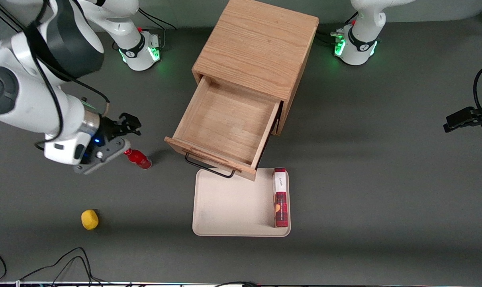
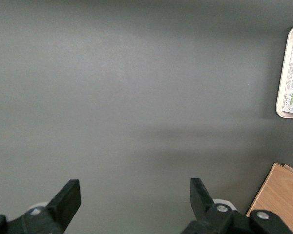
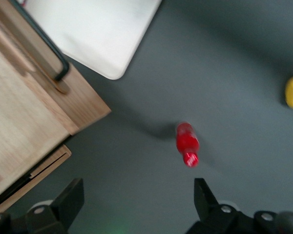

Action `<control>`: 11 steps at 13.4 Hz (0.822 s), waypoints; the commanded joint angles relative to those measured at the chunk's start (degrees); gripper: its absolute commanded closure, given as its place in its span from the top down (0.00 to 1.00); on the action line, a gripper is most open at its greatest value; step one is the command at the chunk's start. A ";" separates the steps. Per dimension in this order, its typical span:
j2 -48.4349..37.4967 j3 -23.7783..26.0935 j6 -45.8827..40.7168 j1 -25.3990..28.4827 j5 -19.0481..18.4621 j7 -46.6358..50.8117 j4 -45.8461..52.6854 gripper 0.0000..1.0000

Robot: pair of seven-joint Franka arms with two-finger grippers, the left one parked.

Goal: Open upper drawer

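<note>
place: robot lab | cues: arm bases [image 1: 139, 50] bolted to grey table [image 1: 384, 167], loose cables [image 1: 57, 263]

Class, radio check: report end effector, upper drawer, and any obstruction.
End effector open, empty, above the red bottle, clear of the cabinet. Upper drawer pulled out, front over the tray. Nothing blocking.

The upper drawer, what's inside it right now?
Nothing shows inside the upper drawer: only its bare wooden floor, pulled out over the tray. The part under the cabinet top is covered. The gripper hangs open above the red bottle, apart from the drawer.
</note>
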 commanded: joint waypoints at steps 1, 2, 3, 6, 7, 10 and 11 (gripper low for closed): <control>-10.37 0.18 0.16 -4.12 0.81 9.48 -10.43 1.00; -12.92 0.19 0.59 -4.65 0.90 10.99 -12.98 1.00; -14.68 0.19 0.68 -5.79 1.07 11.44 -14.14 1.00; -17.07 0.45 0.16 -7.20 1.34 16.78 -15.46 1.00; -17.25 0.45 0.24 -9.03 2.64 20.03 -16.25 1.00; -16.99 0.45 0.25 -13.18 8.01 22.43 -16.87 1.00; -16.73 0.45 0.16 -13.18 8.02 22.43 -17.05 1.00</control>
